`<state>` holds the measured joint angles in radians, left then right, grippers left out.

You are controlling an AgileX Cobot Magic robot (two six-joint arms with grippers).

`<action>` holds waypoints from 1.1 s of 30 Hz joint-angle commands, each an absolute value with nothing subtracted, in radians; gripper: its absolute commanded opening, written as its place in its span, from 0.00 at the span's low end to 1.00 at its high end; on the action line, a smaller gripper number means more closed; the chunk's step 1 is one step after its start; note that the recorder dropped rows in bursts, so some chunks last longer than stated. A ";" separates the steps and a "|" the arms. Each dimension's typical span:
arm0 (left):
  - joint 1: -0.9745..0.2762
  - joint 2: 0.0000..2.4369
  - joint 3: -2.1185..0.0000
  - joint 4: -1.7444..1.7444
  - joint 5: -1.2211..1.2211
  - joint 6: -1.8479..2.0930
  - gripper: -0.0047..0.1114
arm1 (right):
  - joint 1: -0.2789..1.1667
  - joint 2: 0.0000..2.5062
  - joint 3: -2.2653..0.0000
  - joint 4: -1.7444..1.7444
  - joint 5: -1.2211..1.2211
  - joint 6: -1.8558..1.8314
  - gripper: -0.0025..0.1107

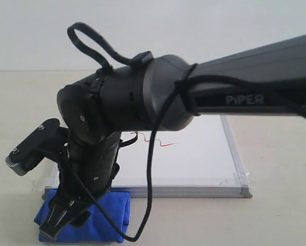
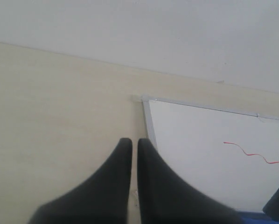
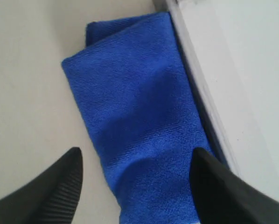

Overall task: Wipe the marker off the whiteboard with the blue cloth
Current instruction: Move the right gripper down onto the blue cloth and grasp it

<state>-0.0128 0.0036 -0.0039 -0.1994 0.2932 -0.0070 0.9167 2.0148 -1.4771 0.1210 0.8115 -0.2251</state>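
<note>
The blue cloth (image 1: 113, 212) (image 3: 130, 93) lies folded on the table, against the near left edge of the whiteboard (image 1: 204, 154) (image 3: 251, 70). My right gripper (image 1: 66, 220) (image 3: 137, 156) reaches across to the left and hangs open just above the cloth, one finger on either side of it, gripping nothing. The red marker squiggle (image 1: 162, 144) (image 2: 251, 154) sits near the middle of the board (image 2: 200, 158). My left gripper (image 2: 134, 141) is shut and empty, over the bare table beside the board's silver frame. It does not show in the exterior view.
The right arm's thick dark body (image 1: 143, 97) fills the middle of the exterior view and hides the board's left part. A black cable (image 1: 149, 195) loops down from it over the board's front edge. A pale wall (image 2: 139, 28) rises behind the beige table (image 2: 51, 107).
</note>
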 commanded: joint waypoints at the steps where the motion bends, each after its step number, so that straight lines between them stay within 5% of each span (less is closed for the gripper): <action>1: -0.010 0.000 0.000 -0.195 0.293 -0.008 0.08 | 0.916 2.060 -1.514 0.092 0.844 -0.113 0.54; 13: -0.010 0.000 0.000 -0.195 0.293 -0.008 0.08 | 0.916 2.118 -1.516 0.070 0.828 -0.063 0.54; 18: -0.010 0.000 0.000 -0.195 0.293 -0.008 0.08 | 0.916 2.128 -1.516 0.063 0.810 -0.050 0.66; 33: -0.010 0.000 0.000 -0.195 0.293 -0.008 0.08 | 0.916 2.193 -1.518 0.065 0.789 0.038 0.64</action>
